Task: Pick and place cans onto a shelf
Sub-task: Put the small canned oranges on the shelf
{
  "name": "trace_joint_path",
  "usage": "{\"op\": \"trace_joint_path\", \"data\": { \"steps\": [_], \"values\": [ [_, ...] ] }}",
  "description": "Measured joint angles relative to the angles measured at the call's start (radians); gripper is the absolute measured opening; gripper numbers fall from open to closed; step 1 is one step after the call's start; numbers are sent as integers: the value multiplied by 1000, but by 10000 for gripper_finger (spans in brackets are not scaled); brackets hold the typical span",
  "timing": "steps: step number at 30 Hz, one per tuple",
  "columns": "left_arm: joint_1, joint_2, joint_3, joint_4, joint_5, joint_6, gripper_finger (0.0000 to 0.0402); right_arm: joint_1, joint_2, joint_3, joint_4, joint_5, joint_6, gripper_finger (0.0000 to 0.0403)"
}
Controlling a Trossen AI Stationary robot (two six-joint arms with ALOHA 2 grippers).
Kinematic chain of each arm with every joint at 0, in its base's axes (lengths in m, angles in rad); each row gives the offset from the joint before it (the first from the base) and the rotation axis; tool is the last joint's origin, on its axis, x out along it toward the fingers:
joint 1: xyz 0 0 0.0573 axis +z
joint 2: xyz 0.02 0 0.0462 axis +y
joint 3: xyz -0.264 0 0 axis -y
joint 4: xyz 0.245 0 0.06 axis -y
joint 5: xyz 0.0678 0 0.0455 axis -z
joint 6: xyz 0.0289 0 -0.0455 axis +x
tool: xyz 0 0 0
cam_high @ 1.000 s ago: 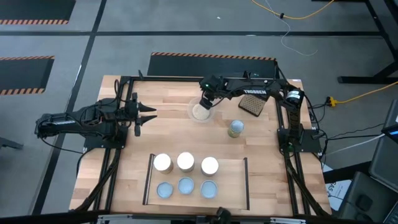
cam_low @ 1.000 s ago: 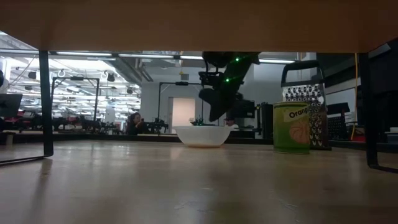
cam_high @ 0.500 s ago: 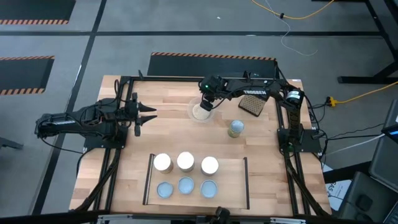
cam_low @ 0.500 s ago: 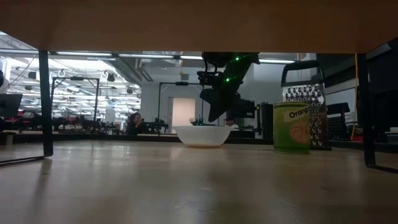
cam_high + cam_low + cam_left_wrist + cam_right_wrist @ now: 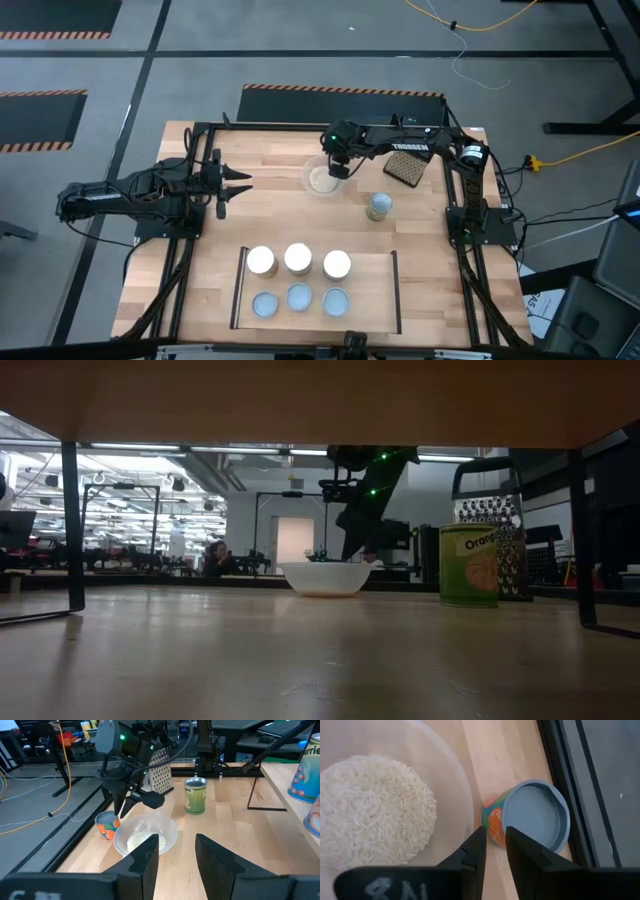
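From above, the clear bowl [image 5: 322,178] of grains sits toward the far edge of the table [image 5: 200,290]. The right gripper [image 5: 338,166] hangs over the bowl's far-right rim. The left gripper [image 5: 240,184] waits well to the bowl's left, fingers spread, holding nothing. A green-labelled can [image 5: 379,206] stands near the bowl on its right and a little nearer the front, with the dark grater [image 5: 404,169] beyond it. The shelf [image 5: 370,292] lies at the front, well apart from the bowl, with six cans [image 5: 298,278] on it in two rows of three.

At table height, the right gripper [image 5: 355,543] hangs just above the bowl [image 5: 324,577] — empty, as far as this view shows. The green can [image 5: 469,565] stands to the bowl's right, before the grater [image 5: 498,510].

The left wrist view shows its own fingers [image 5: 145,859] apart and empty. Another can with an orange label [image 5: 106,825] stands just beside the bowl [image 5: 145,835], under the right gripper [image 5: 124,810].

The right wrist view looks down between its fingers [image 5: 476,851] — slightly parted, gripping nothing — at that blue-topped can [image 5: 532,818], which stands just beside the bowl's rim [image 5: 465,795].
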Motion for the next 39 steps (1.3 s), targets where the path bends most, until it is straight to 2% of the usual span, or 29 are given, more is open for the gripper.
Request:
{"op": "trace_joint_path", "data": {
  "steps": [13, 21, 39],
  "values": [
    [0, 0, 0, -1, 0, 0, 121, -27, 0, 0, 2, -2, -75, 78],
    [0, 0, 0, -1, 0, 0, 121, -43, 0, 0, -4, -110, -108, 78],
    [0, 0, 0, -1, 0, 0, 121, -43, 30, 1, 49, -112, -110, 78]
  ]
}}
